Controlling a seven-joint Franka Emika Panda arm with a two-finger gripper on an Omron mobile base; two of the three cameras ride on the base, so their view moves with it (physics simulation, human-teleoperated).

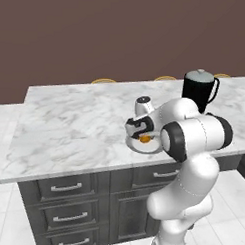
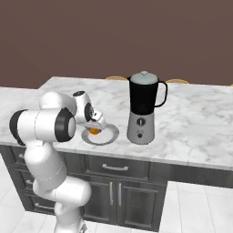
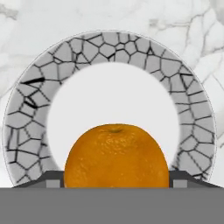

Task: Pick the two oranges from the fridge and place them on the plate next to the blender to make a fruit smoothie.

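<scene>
One orange (image 3: 116, 155) sits between the finger tips of my gripper (image 3: 113, 180), which is shut on it. It hangs just above the near part of the off-white plate (image 3: 109, 43), whose rim has a crackled pattern. In the base views the gripper (image 1: 143, 135) (image 2: 94, 127) points down over the plate (image 1: 154, 148) (image 2: 109, 136), and the orange (image 1: 145, 139) (image 2: 94, 131) shows under the hand. The black blender (image 1: 199, 91) (image 2: 143, 107) stands upright right of the plate, a short gap away. The fridge is out of view.
The plate lies near the front edge of a white marble counter (image 1: 69, 122) (image 2: 195, 118). Dark grey drawers and cabinet doors (image 1: 66, 202) (image 2: 116, 191) sit below it. Tan chair backs (image 1: 103, 81) peek over the far edge.
</scene>
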